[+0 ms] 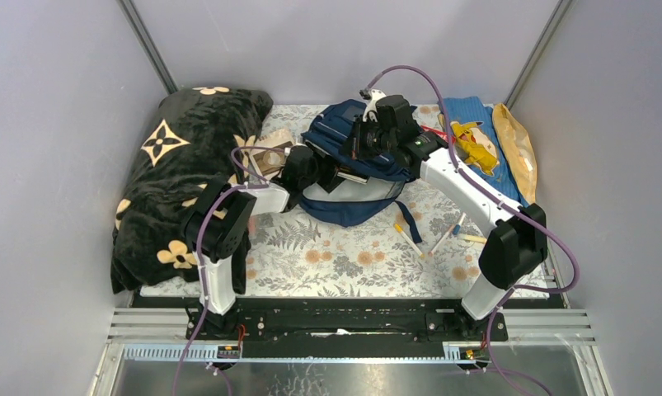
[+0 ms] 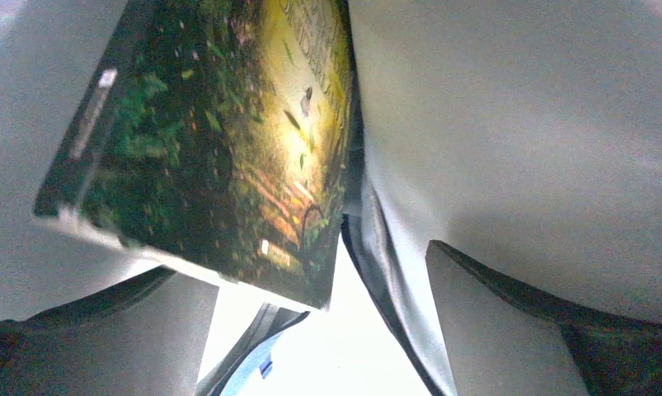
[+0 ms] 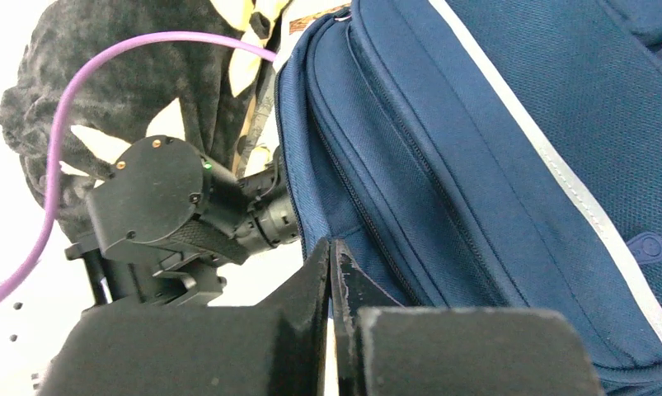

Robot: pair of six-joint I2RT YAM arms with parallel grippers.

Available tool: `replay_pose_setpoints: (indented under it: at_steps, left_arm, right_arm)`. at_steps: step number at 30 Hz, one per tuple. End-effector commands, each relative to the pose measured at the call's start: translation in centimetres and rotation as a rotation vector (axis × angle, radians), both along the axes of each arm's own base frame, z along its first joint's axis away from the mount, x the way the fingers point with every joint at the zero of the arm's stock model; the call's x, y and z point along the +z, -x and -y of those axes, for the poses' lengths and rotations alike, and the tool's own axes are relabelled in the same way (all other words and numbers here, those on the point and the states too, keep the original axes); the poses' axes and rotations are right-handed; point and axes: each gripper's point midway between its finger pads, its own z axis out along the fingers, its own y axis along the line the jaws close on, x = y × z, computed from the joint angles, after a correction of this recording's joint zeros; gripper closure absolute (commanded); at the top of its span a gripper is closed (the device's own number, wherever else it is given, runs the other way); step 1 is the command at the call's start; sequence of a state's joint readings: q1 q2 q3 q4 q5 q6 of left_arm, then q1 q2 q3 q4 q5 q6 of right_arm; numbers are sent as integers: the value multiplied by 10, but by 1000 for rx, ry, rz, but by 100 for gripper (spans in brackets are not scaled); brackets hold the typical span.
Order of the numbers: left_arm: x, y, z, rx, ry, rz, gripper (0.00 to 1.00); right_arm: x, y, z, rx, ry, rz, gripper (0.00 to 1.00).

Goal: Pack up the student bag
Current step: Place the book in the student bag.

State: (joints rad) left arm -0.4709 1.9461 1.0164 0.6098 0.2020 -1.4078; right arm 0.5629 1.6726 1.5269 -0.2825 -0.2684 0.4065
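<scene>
Left pincer (image 2: 307,268) is spread wide inside the bag (image 3: 492,124), book (image 2: 220,140) right in front of it. Right pincer (image 3: 331,256) is pressed together, tips up against the bag's edge.

White left arm (image 1: 220,285) and right arm (image 1: 466,186), black rounded joints, purple cables (image 3: 171,35), matte black right gripper (image 3: 331,256), green light (image 3: 207,165) on wrist housing.

Black blanket (image 1: 179,181) left; blue cartoon cloth (image 1: 476,136) right; pencils (image 1: 410,240) on floral tablecloth (image 1: 335,264).
</scene>
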Motion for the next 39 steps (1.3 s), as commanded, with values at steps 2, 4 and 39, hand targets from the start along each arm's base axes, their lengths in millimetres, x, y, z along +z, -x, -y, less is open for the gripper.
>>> replay_pose_setpoints:
  at_steps: [2,4,39]
  left_arm:
    - [10,18,-2,-85,-148,20,1]
    - [3,23,-2,-121,-198,0,1]
    - [40,196,-80,-576,-603,73,1]
  right_arm:
    - [39,-3,2,-47,-63,92,100]
    - [39,-6,2,-56,-68,90,100]
    - [-3,12,7,-8,-50,4,100]
